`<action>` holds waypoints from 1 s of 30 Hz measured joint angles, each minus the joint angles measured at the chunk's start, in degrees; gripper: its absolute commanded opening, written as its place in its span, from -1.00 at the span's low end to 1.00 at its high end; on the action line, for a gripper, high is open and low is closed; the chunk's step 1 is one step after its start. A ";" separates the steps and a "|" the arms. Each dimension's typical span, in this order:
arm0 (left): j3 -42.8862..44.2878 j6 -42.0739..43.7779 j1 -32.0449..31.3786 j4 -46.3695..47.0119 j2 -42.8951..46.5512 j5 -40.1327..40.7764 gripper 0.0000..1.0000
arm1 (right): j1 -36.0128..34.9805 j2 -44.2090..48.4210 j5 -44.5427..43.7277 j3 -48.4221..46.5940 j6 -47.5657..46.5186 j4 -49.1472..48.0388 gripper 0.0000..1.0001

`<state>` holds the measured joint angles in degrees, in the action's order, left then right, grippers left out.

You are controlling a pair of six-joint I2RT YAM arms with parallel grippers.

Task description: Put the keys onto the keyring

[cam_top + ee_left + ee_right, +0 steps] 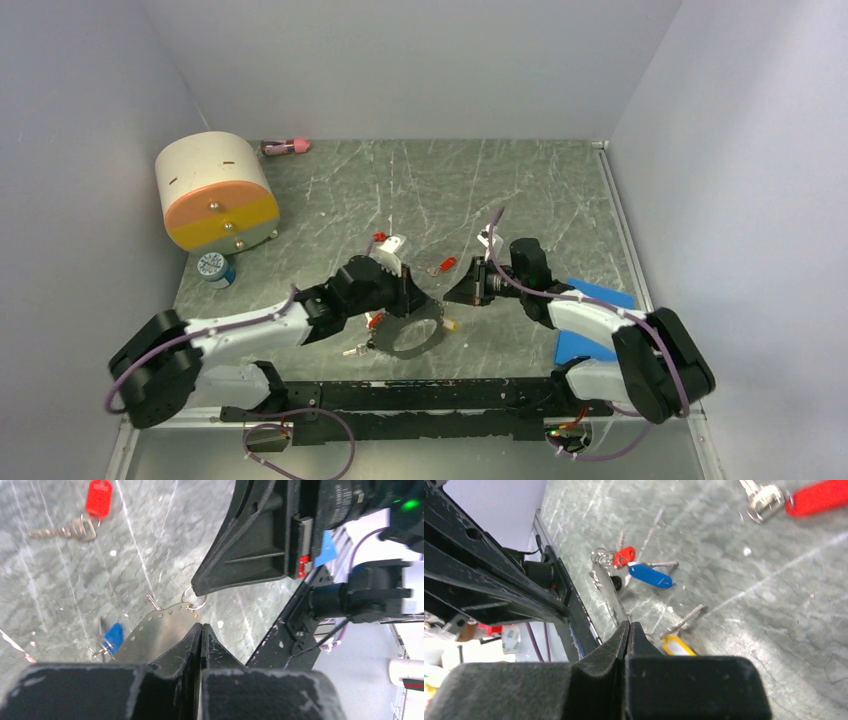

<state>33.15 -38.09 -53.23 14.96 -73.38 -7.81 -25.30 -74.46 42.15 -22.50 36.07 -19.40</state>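
From above: holding the keyring (412, 338) tilted up from the surface (520, 190), near the middle of the near edge, between both arms. With loose keys (448, 265) scattered around it, toward the surface's centre.

From the left wrist: holding the left fingers (201, 632) shut, clear of the keyring's near rim. Touching the small ring (194, 599) at the opposite rim with the right fingers (196, 589).

From the right wrist: pressed shut on the keyring's thin edge, seen side-on, likely bracing it for threading. Cannot tell whether the blue-tagged key (651, 575) at the far rim is attached or loose.
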 measured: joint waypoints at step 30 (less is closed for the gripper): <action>-6.67 39.87 0.00 0.33 26.29 -13.99 -0.39 | -11.98 25.75 7.74 3.32 -33.40 -10.47 -1.00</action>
<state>26.48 1.78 -53.23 15.29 -47.09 -21.80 -37.28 -48.71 49.89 -19.18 2.68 -29.87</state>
